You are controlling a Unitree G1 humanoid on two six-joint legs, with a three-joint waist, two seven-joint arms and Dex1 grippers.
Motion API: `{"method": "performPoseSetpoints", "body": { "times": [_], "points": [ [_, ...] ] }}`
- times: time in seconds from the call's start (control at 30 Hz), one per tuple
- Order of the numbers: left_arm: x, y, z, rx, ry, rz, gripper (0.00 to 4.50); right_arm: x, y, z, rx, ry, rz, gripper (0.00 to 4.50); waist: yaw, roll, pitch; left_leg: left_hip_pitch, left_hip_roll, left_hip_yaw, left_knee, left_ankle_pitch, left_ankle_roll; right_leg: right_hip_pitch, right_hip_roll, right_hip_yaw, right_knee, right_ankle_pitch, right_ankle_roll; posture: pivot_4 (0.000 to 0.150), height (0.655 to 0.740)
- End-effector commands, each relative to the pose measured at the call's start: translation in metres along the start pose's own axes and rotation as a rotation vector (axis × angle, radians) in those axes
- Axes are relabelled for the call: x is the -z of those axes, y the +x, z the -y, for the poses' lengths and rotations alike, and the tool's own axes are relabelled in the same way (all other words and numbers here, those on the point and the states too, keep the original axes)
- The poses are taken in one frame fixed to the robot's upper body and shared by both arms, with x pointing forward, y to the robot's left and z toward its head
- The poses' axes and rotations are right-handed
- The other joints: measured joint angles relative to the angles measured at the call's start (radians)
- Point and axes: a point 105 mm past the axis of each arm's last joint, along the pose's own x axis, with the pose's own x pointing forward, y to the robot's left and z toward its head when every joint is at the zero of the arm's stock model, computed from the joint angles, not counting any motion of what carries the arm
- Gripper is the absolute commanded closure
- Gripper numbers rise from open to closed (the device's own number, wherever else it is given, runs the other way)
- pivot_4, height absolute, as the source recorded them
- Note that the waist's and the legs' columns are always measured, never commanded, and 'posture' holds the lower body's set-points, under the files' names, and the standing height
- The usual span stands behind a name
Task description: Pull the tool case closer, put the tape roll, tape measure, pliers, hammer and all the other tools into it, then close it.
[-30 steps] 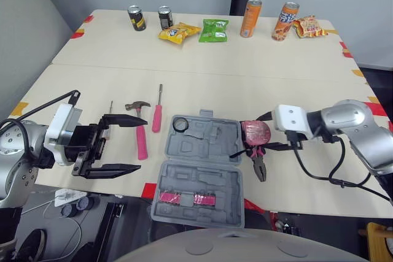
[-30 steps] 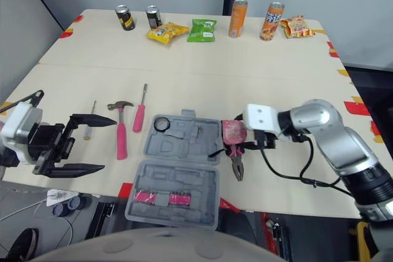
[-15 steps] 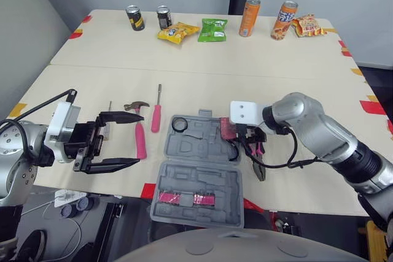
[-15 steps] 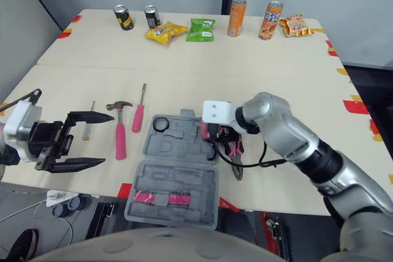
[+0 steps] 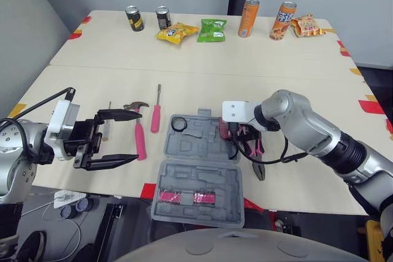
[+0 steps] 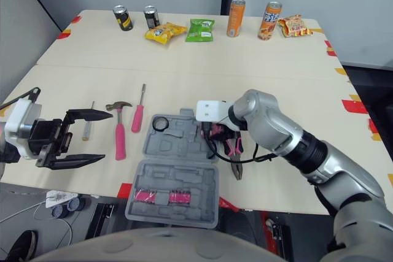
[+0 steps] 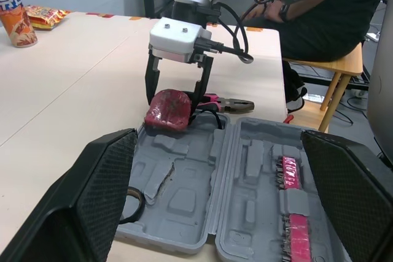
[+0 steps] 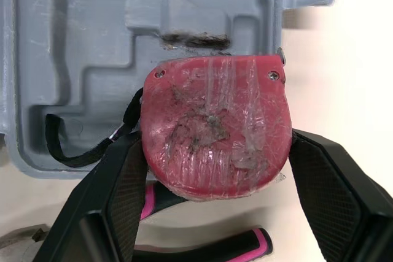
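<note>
The grey tool case [image 5: 199,176] lies open near the table's front edge, with a black tape roll [image 5: 180,125] in its far left corner. My right gripper [image 5: 236,136] is shut on the pink tape measure [image 8: 215,127], which sits at the case's right rim [image 7: 169,108]. Pink-handled pliers [image 5: 256,159] lie on the table just right of the case. A pink hammer [image 5: 140,136] and a pink screwdriver [image 5: 157,115] lie left of it. My left gripper [image 5: 141,136] stands open beside the hammer, holding nothing.
Pink bits [image 5: 184,197] sit in the case's near half. A small screwdriver [image 5: 108,126] lies behind my left gripper. Cans [image 5: 136,18] and snack bags [image 5: 212,30] line the far edge. A seated person [image 7: 331,4] is off the table's right side.
My right gripper has carried the tape measure leftward from beside the pliers to the case's right rim. The left gripper has barely moved.
</note>
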Motion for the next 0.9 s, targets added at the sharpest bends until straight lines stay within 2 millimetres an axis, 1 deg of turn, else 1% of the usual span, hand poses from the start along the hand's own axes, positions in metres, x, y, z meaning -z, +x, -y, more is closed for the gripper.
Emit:
{"method": "performPoseSetpoints", "body": {
  "times": [0.03,0.17,0.27,0.43,0.73,0.8,0.83,0.87,0.9],
  "points": [
    [-0.005,-0.002,0.001,0.001,0.026,0.011,0.00,-0.005,-0.002,0.000,-0.003,-0.023,0.015,1.49,0.000,0.000,0.000,0.000,0.000,0.000,0.000,0.000,0.000,0.000,0.000,0.000,0.000,0.000,0.000,0.150,0.7385],
    [-0.005,-0.002,0.002,-0.001,0.024,0.012,0.00,-0.007,-0.003,0.000,-0.004,-0.023,0.018,1.49,0.000,0.000,0.000,0.000,0.000,0.000,0.000,0.000,0.000,0.000,0.000,0.000,0.000,0.000,0.000,0.150,0.7385],
    [-0.004,0.000,0.002,-0.001,0.023,0.014,0.00,-0.005,0.000,0.002,0.006,-0.018,0.007,1.49,0.000,0.000,0.000,0.000,0.000,0.000,0.000,0.000,0.000,0.000,0.000,0.001,0.001,0.000,0.000,0.150,0.7385],
    [-0.005,0.000,0.003,-0.001,0.020,0.018,0.00,-0.009,0.005,0.008,0.024,-0.007,0.019,1.49,-0.001,0.000,0.000,0.000,0.000,0.001,0.001,0.000,0.000,0.000,0.000,0.001,0.002,0.000,0.000,0.150,0.7385],
    [-0.004,0.002,0.005,0.002,0.012,0.023,0.00,-0.013,0.006,0.011,0.037,-0.029,0.032,1.49,-0.001,0.000,0.000,0.000,0.001,0.001,0.001,0.000,-0.001,0.000,0.001,0.001,0.002,0.000,0.000,0.150,0.7385],
    [-0.004,0.003,0.006,0.003,0.009,0.025,0.00,-0.013,0.005,0.010,0.031,-0.040,0.032,0.47,-0.001,0.000,0.000,0.000,0.001,0.001,0.001,0.000,-0.001,0.000,0.001,0.001,0.002,0.000,0.000,0.150,0.7385],
    [-0.004,0.003,0.006,0.004,0.008,0.026,0.00,-0.011,0.004,0.008,0.021,-0.050,0.026,0.19,0.000,0.000,0.000,0.000,0.001,0.001,0.001,0.000,-0.001,0.000,0.001,0.001,0.002,0.000,0.000,0.150,0.7385],
    [-0.004,0.004,0.007,0.005,0.006,0.028,0.00,-0.012,0.002,0.009,0.032,-0.045,0.036,0.06,0.000,0.000,0.000,0.000,0.001,0.001,0.001,0.000,-0.001,0.000,0.001,0.001,0.002,0.000,0.000,0.150,0.7385],
    [-0.004,0.004,0.007,0.006,0.005,0.032,0.00,-0.014,0.001,0.010,0.043,-0.044,0.044,0.06,0.001,0.000,0.000,0.000,0.001,0.001,0.001,0.000,-0.001,0.000,0.001,0.001,0.002,0.000,0.000,0.150,0.7385]
  ]
}}
